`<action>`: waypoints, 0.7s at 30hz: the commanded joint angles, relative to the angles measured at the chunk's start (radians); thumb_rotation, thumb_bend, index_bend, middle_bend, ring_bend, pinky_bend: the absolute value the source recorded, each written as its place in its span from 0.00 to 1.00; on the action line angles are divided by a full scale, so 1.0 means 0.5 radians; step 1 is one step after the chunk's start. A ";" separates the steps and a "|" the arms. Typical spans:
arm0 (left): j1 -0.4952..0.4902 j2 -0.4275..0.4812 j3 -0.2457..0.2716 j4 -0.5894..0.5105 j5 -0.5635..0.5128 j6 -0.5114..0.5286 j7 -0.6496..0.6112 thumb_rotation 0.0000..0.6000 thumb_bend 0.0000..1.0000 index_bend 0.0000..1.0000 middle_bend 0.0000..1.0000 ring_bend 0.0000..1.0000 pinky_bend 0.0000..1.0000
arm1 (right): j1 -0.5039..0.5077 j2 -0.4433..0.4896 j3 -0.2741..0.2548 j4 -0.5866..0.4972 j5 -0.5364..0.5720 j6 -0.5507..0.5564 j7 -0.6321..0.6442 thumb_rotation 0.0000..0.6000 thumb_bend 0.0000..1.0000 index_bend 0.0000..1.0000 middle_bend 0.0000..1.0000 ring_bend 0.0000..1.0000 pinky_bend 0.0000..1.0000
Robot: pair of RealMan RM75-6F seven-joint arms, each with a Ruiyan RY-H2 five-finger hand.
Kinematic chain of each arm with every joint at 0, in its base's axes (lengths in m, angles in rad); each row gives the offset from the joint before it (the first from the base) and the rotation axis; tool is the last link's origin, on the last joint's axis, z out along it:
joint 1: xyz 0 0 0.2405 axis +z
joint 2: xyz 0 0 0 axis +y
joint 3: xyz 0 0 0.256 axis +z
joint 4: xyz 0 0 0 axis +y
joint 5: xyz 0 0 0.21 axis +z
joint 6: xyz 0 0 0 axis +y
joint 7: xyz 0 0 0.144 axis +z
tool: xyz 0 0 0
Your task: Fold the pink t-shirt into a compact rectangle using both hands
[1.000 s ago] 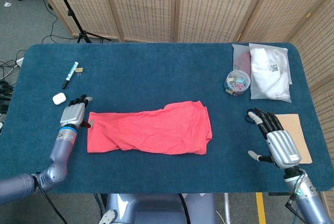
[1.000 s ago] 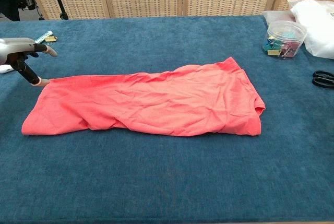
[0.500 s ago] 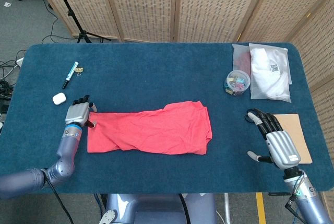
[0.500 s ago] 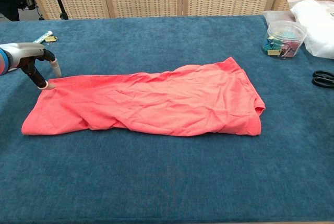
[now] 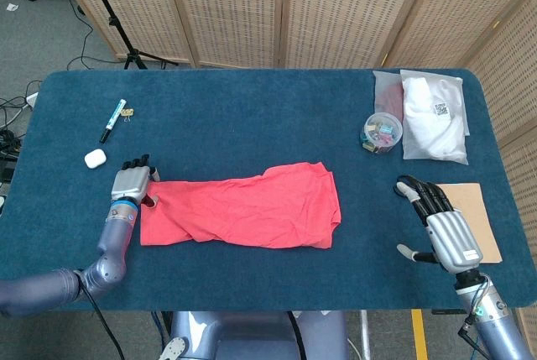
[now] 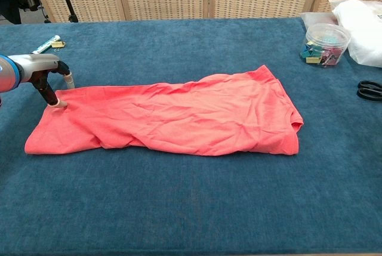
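Note:
The pink t-shirt (image 5: 243,209) lies as a long, wrinkled strip across the middle of the blue table; the chest view shows the pink t-shirt (image 6: 173,119) flat, with its narrow end to the left. My left hand (image 5: 130,182) is at that left end, fingers apart. In the chest view one tip of the left hand (image 6: 42,74) presses down on the far left corner of the cloth. No fold is pinched between its fingers. My right hand (image 5: 443,224) hovers open over the table well right of the shirt, and only its dark fingertips (image 6: 370,91) show in the chest view.
A tan board (image 5: 478,209) lies beside the right hand. At the back right are a clear tub of clips (image 5: 383,133) and a bagged white cloth (image 5: 434,117). A white earbud case (image 5: 95,159) and a marker (image 5: 112,120) lie at the back left.
My left hand has slid right, from just off the shirt's left edge onto its far corner, and its fingertip has come down on the cloth. The right hand has stayed put.

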 commanded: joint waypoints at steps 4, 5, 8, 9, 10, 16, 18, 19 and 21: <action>0.018 0.005 0.013 -0.075 0.036 0.050 -0.005 1.00 0.31 0.43 0.00 0.00 0.00 | -0.005 -0.002 0.002 -0.001 -0.009 -0.007 -0.001 1.00 0.00 0.00 0.00 0.00 0.00; 0.023 0.008 0.015 -0.086 0.041 0.057 -0.008 1.00 0.31 0.43 0.00 0.00 0.00 | -0.005 -0.003 0.002 -0.001 -0.010 -0.010 -0.001 1.00 0.00 0.00 0.00 0.00 0.00; 0.036 0.016 0.025 -0.114 0.060 0.081 -0.009 1.00 0.31 0.43 0.00 0.00 0.00 | -0.005 -0.006 0.002 -0.001 -0.014 -0.017 -0.007 1.00 0.00 0.00 0.00 0.00 0.00; 0.040 0.016 0.026 -0.118 0.063 0.085 -0.012 1.00 0.31 0.43 0.00 0.00 0.00 | -0.006 -0.006 0.002 -0.002 -0.015 -0.019 -0.008 1.00 0.00 0.00 0.00 0.00 0.00; 0.043 0.016 0.025 -0.120 0.065 0.087 -0.016 1.00 0.31 0.43 0.00 0.00 0.00 | -0.006 -0.007 0.002 -0.003 -0.015 -0.021 -0.009 1.00 0.00 0.00 0.00 0.00 0.00; 0.045 -0.008 0.011 -0.063 0.077 0.105 -0.026 1.00 0.31 0.43 0.00 0.00 0.00 | -0.009 -0.006 0.002 -0.007 -0.021 -0.029 -0.009 1.00 0.00 0.00 0.00 0.00 0.00; 0.038 -0.031 0.007 -0.016 0.078 0.110 -0.013 1.00 0.31 0.43 0.00 0.00 0.00 | -0.007 -0.006 0.000 -0.007 -0.022 -0.038 -0.010 1.00 0.00 0.00 0.00 0.00 0.00; 0.031 -0.051 0.004 0.016 0.071 0.109 -0.001 1.00 0.31 0.43 0.00 0.00 0.00 | -0.006 -0.007 0.001 -0.006 -0.022 -0.042 -0.013 1.00 0.00 0.00 0.00 0.00 0.00; 0.024 -0.074 0.002 0.047 0.060 0.104 0.016 1.00 0.31 0.43 0.00 0.00 0.00 | -0.007 -0.009 0.003 -0.005 -0.022 -0.042 -0.012 1.00 0.00 0.00 0.00 0.00 0.00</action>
